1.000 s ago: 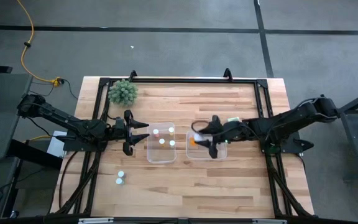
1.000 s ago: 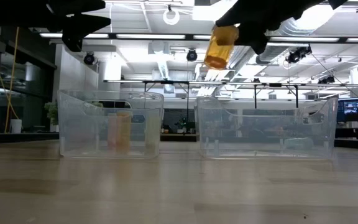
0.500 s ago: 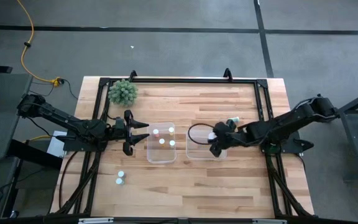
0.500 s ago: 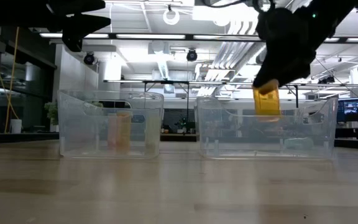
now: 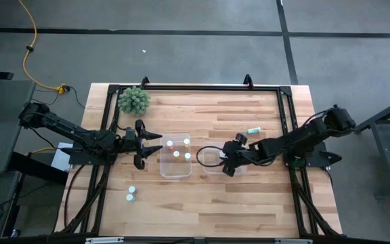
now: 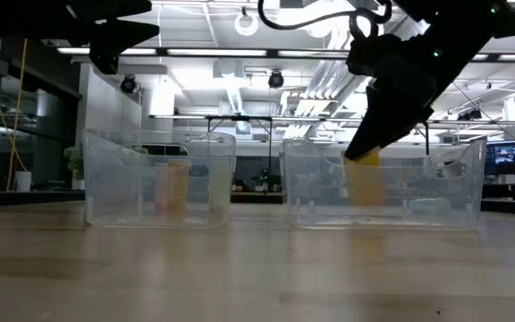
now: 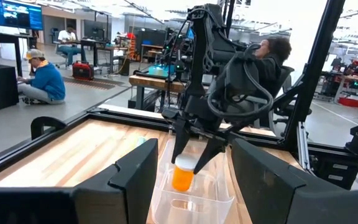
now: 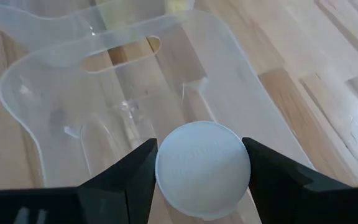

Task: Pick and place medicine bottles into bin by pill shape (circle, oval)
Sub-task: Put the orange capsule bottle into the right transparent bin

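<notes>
My right gripper (image 5: 227, 163) is shut on an orange medicine bottle (image 7: 181, 177) with a white cap, low inside the right clear bin (image 5: 208, 161). My left gripper (image 5: 158, 144) is open and empty, beside the left side of the left clear bin (image 5: 175, 169). Several white-capped bottles (image 5: 177, 154) stand in that left bin. Two more bottles (image 5: 130, 194) stand on the table near its near left part. A pale greenish bottle (image 5: 252, 130) lies on its side right of the bins. My right gripper pinches the bottle's white cap (image 8: 202, 158) between its two fingers (image 8: 135, 177), one on each side of the cap's rim. The fingers come from above, slanting down from the table's right. The bottle hangs upright below them inside the bin (image 6: 365, 183); whether its base touches the bin floor I cannot tell.
A green spiky ball plant (image 5: 134, 100) stands at the table's far left corner. A black frame (image 5: 195, 88) runs along the table's edges. Bare wood lies near the front edge (image 5: 215, 210). People sit in the room beyond (image 7: 42, 78).
My right gripper has gone down from above the right bin into it, shifting a little toward the table's near edge. The orange bottle it holds has turned from tilted to upright and now sits low behind the bin's wall.
</notes>
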`<state>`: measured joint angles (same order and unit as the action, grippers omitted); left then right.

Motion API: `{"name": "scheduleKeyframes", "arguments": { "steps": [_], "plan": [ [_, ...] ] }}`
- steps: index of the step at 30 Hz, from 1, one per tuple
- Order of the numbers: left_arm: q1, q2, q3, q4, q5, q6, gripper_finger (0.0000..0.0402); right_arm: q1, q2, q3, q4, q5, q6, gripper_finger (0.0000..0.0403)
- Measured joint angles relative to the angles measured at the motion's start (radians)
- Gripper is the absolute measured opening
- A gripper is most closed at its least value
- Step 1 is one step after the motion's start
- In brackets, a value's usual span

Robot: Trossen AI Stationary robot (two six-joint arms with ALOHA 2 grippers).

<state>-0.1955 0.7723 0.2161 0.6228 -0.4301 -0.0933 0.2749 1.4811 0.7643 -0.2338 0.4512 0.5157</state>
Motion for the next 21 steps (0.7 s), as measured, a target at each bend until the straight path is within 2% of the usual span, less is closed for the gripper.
{"name": "scheduleKeyframes", "arguments": {
  "steps": [6,13,21],
  "plan": [
    [0.000,0.000,0.000,0.000,0.000,0.000,0.0195,0.000,-0.002,0.000,-0.005,-0.041,0.050,0.0200],
    [0.000,0.000,0.000,0.002,0.000,0.000,0.0195,0.000,-0.002,0.000,-0.005,-0.032,0.113,0.0204],
    [0.000,0.000,0.000,0.002,0.000,0.000,0.0195,0.000,-0.002,0.000,-0.004,0.009,0.139,0.0263]
  ]
}}
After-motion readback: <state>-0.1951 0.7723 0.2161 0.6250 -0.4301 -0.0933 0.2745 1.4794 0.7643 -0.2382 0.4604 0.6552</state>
